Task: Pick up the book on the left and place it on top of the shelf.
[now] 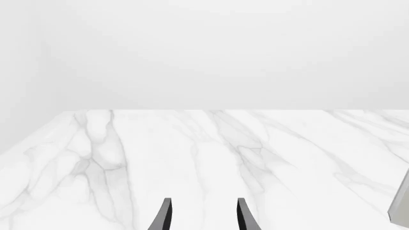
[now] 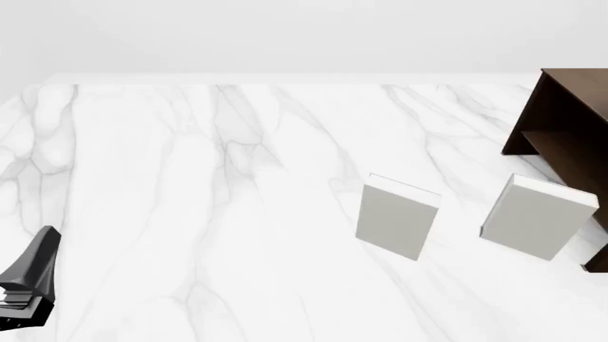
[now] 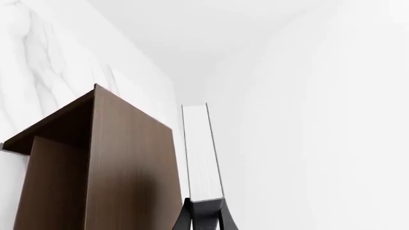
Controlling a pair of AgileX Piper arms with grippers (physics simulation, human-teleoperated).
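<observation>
Your right gripper pinched the book beside the shelf; you needed level placement (left gripper stood spread, idle).

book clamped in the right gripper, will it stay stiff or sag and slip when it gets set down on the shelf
The book looks like a thin, straight slab, so probably stiff. The right gripper holds only one end, so it may pivot or slip. Set edge-on upon the shelf, it would likely tip; flat seems safer.

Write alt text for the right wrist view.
The right gripper jaws clamp the lower end of a thin book, its white page edges facing the camera, beside the dark brown wooden shelf. Behind them are white marble tabletop and plain white background.
</observation>
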